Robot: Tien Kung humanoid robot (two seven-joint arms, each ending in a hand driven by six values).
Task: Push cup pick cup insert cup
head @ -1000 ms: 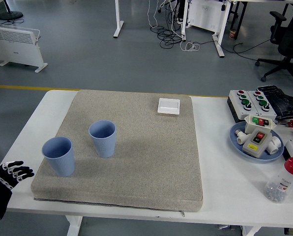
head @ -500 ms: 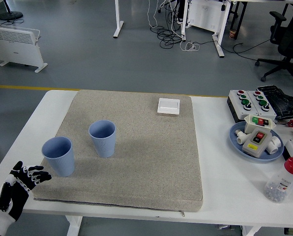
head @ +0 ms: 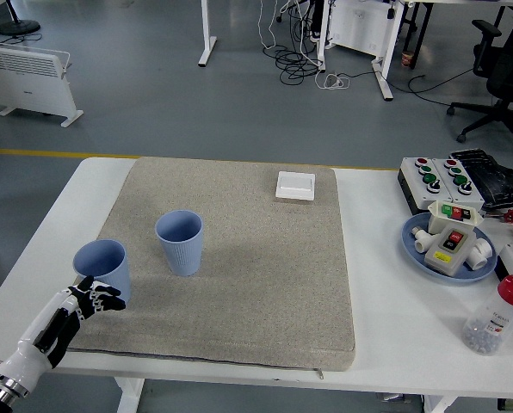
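The left hand [head: 91, 299] reaches in from the lower left, fingers [head: 110, 303] loosely spread and holding nothing. Its fingertips sit right against the lower side of the nearer blue cup [head: 102, 268]; I can't tell for certain whether they touch it. That cup stands upright on the grey mat [head: 239, 284], just beyond the hand. The second blue cup [head: 180, 242] stands upright further off, beyond the hand and to its right, apart from the first.

A grey floor [head: 153, 95] runs behind the white bench [head: 386, 284], crossed by a yellow line [head: 33, 152]. A white heater [head: 28, 73] stands far left, tangled cables [head: 304, 60] lie under white desk legs [head: 207, 34], and a black office chair [head: 502, 77] sits at right.
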